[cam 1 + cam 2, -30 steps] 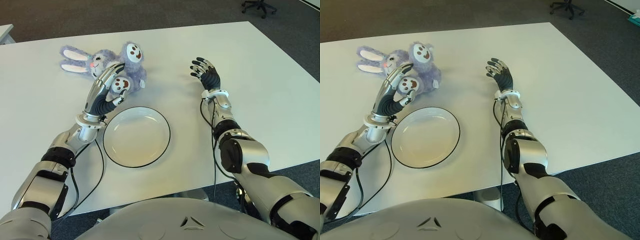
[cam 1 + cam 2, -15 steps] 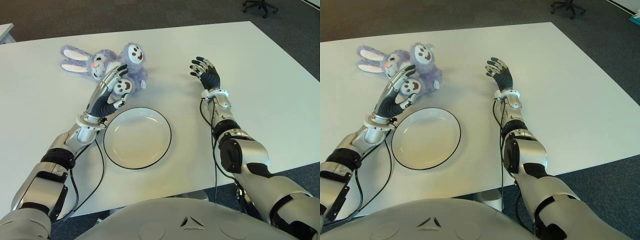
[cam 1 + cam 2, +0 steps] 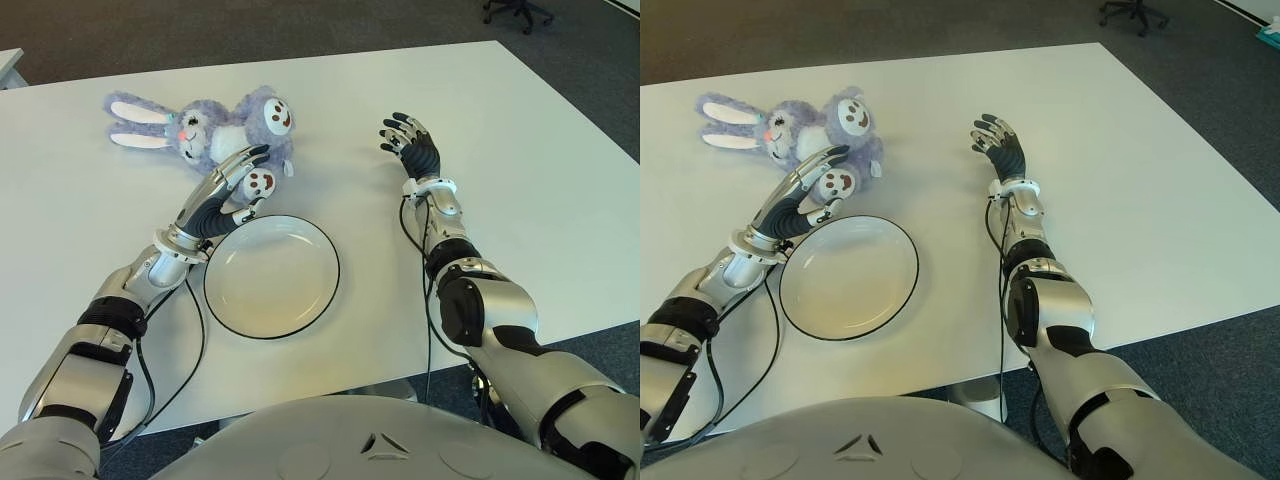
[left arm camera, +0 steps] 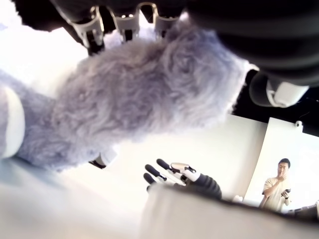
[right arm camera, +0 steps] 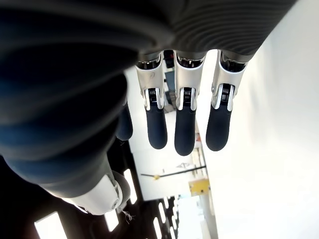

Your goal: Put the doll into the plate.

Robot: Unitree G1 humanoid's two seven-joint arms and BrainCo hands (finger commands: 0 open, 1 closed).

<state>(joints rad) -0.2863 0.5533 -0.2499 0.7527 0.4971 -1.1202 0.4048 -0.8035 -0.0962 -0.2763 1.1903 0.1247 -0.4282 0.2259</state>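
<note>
Plush was what I had to deal with: a purple rabbit doll (image 3: 225,125) lying on the white table (image 3: 560,190) at about eleven o'clock from the white plate (image 3: 271,274), just beyond its rim. I judged it light, soft and squashy, unlikely to slip, and best taken round the leg or the body. Its long axis ran roughly nine to three o'clock, with the ears toward nine and the feet toward three. My left hand (image 3: 226,190) had its fingers open against the near leg, fur filling much of the left wrist view. My right hand (image 3: 409,141) showed at two o'clock from the plate, fingers spread, holding nothing.
</note>
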